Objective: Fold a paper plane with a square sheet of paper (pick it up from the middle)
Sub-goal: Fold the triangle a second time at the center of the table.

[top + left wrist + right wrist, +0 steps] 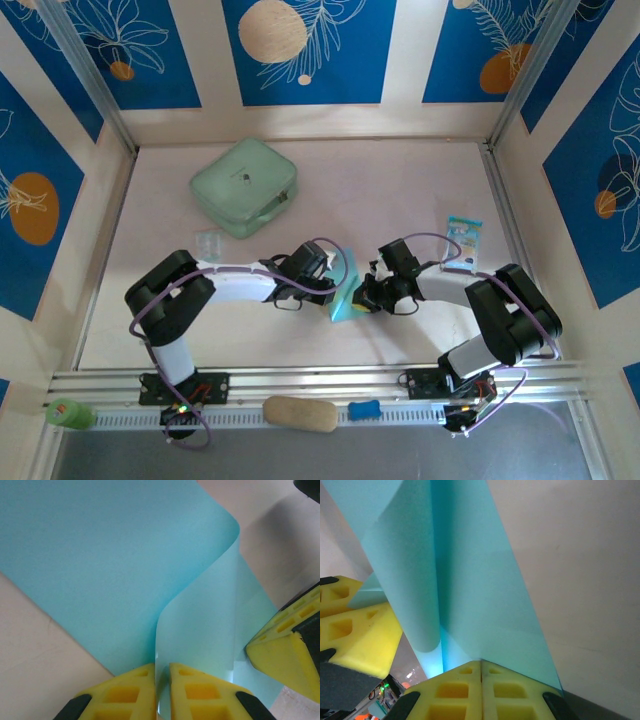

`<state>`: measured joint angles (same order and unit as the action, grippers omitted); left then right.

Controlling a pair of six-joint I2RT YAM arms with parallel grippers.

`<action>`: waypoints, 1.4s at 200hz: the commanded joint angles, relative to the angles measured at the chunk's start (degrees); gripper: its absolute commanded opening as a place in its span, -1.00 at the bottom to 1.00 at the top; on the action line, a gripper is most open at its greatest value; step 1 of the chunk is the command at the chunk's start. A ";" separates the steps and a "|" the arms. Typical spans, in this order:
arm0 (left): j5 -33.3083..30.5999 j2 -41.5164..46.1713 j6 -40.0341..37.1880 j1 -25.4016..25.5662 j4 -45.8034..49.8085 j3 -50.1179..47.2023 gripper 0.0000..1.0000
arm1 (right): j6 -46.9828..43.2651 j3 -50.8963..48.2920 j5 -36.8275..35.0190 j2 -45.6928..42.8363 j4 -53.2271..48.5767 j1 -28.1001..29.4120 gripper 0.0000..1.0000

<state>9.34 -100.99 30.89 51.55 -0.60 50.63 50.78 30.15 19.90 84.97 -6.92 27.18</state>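
— What's on the left?
— The left gripper (161, 677) is slightly open around the cyan square sheet of paper (115, 565), which curls upward at the front middle of the table (400, 190).
— And on the right?
— The right gripper (481, 667) pinches the same sheet's other side, jaws pressed together.

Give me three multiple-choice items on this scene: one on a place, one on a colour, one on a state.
1. Where does the mint-green case lie on the table?
A) far side, left of centre
B) near right corner
C) near edge, centre

2. What colour is the sheet of paper?
A) white
B) light cyan-blue
C) red

3. How is the left gripper?
A) wide open
B) shut on nothing
C) slightly open around the sheet

Answers:
1 A, the top view shows it up-left.
2 B, both wrist views show cyan-blue.
3 C, the paper is between its slightly parted fingers.
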 commanded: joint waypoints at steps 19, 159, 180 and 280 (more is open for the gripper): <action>-0.76 1.28 -2.19 0.09 1.28 1.34 -0.75 | -0.95 -0.74 -1.39 1.34 -2.94 -0.13 -0.88; -0.90 -1.05 -2.86 0.06 1.84 1.55 -0.76 | -1.04 -0.56 -1.31 1.43 -3.02 -0.20 -0.88; -0.50 -1.52 -2.86 0.05 1.17 1.40 -0.76 | -1.05 -0.45 -1.18 1.51 -3.10 -0.20 -0.88; -0.29 -1.97 -3.65 0.05 2.15 2.27 -0.76 | -1.18 -0.44 -1.27 1.43 -3.27 -0.28 -0.89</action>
<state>8.93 -101.54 28.69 51.55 0.08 51.29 50.50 30.15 19.90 84.97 -6.94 27.18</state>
